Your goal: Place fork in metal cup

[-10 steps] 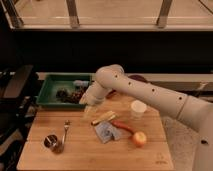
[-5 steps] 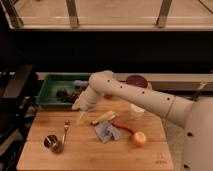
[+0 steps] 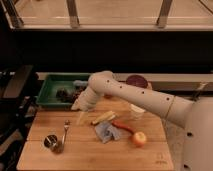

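The silvery fork [image 3: 65,131] lies flat on the wooden board [image 3: 90,155], tines toward the back. The small dark metal cup [image 3: 51,143] stands just left and in front of it, near the board's front left. My gripper [image 3: 80,116] hangs at the end of the white arm, a little right of and above the fork's tine end, apart from it and holding nothing I can make out.
A green tray [image 3: 50,90] with dark items sits behind the board. On the board lie a pale yellow stick [image 3: 103,118], a blue cloth [image 3: 106,132], a red piece [image 3: 122,127], an apple [image 3: 139,138] and a white cup [image 3: 136,111]. A dark red bowl [image 3: 136,80] is behind.
The arm has swung left and down over the board, bringing the gripper a little closer to the fork, still well above the board. The objects have not moved.
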You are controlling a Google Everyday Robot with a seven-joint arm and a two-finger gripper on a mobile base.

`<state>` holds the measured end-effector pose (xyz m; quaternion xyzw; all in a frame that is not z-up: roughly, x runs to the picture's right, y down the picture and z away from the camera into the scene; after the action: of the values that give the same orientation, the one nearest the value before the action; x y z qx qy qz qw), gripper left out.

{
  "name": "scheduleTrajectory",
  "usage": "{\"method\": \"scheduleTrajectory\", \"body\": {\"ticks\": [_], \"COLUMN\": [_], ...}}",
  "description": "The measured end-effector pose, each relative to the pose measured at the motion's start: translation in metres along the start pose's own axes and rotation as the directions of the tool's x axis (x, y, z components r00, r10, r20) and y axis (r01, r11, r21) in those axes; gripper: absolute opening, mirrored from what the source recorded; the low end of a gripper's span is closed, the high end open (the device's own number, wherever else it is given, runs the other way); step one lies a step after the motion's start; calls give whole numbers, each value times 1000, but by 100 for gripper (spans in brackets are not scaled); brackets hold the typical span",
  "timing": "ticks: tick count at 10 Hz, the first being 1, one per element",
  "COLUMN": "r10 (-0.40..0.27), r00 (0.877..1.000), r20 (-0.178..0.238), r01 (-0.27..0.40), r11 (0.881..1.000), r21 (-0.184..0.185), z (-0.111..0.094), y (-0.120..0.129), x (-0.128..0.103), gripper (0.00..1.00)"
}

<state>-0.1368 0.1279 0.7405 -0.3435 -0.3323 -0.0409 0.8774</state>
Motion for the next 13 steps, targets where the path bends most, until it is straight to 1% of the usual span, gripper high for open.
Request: {"method": "scheduleTrajectory", "body": {"ticks": [2, 4, 5, 6, 7, 9, 11, 13], "r10": [-5, 13, 22, 25, 20, 9, 11, 14], "r00": [1000, 999, 998, 997, 997, 997, 996, 994], "r20": [8, 35, 55, 72, 79, 81, 88, 107], "r01": [5, -12, -21, -23, -18, -6, -7, -8], "r11": [1000, 1000, 1000, 1000, 1000, 999, 999, 998], "r21": [-5, -12, -13, -16, -24, -36, -45, -62], "z": [2, 16, 30, 43, 53, 62, 68, 81], "y": [0, -3, -6, -10, -14, -18, -19, -21], "x": [-1, 3, 8, 6, 1, -7, -8, -8], "gripper": [65, 65, 65, 65, 65, 65, 65, 65]}}
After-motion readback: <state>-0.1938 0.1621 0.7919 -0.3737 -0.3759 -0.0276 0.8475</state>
